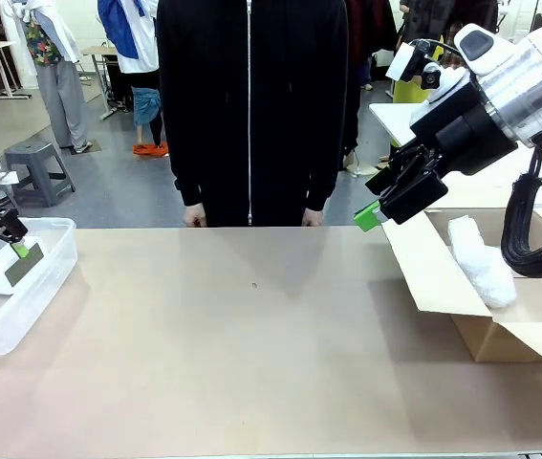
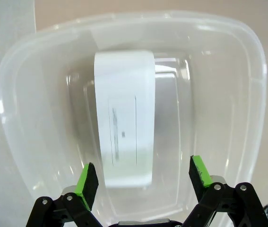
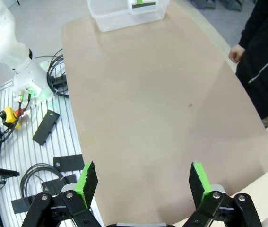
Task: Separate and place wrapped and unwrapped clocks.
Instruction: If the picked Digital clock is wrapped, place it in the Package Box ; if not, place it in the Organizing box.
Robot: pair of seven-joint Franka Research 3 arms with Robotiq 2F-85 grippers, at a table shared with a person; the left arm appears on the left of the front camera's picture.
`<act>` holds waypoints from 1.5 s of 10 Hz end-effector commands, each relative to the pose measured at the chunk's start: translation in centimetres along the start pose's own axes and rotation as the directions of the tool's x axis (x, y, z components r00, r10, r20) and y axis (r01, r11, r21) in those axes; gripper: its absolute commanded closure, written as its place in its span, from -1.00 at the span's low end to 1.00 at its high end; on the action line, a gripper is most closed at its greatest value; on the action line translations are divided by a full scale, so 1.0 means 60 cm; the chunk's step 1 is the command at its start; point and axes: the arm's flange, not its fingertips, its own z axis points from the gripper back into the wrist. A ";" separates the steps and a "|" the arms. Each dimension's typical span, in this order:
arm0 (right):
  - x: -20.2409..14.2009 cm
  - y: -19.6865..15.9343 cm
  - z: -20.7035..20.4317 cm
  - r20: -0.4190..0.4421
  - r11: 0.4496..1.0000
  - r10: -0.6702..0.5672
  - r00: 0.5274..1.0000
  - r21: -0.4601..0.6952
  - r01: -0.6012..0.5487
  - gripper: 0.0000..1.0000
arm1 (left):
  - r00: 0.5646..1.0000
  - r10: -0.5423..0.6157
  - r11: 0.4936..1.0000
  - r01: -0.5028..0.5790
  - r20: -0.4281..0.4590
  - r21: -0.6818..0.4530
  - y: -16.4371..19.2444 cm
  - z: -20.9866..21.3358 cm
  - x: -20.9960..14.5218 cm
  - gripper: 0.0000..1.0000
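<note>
Hovering open-jawed above the clear plastic tub [image 2: 247, 61], the left hand [image 2: 143, 176] had the bare white clock [image 2: 124, 118] lying just below its fingertips inside the tub. The right hand [image 1: 382, 204] stood open, with a bubble-wrapped bundle [image 1: 481, 260] in the cardboard box [image 1: 443, 277] beside it.

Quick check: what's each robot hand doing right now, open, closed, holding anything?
Left hand: open, empty, above the clock in the tub.
Right hand: open, empty.
</note>
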 end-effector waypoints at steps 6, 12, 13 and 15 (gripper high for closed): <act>0.000 -0.002 -0.004 0.006 1.000 0.005 1.000 0.008 -0.005 -1.00 | 0.988 -0.008 0.998 0.017 0.156 -0.053 -0.067 0.253 -0.194 -1.00; 0.000 -0.002 -0.004 0.006 1.000 0.005 1.000 0.008 -0.005 -1.00 | 0.978 0.080 0.997 -0.076 0.193 -0.028 -0.086 0.326 -0.213 -1.00; 0.000 -0.002 -0.004 0.006 1.000 0.005 1.000 0.008 -0.005 -1.00 | 0.974 0.100 0.995 -0.097 0.202 -0.024 -0.082 0.334 -0.216 -1.00; 0.000 -0.002 -0.004 0.006 1.000 0.005 1.000 0.008 -0.005 -1.00 | 0.978 0.114 0.993 -0.112 0.175 -0.024 -0.082 0.336 -0.210 -1.00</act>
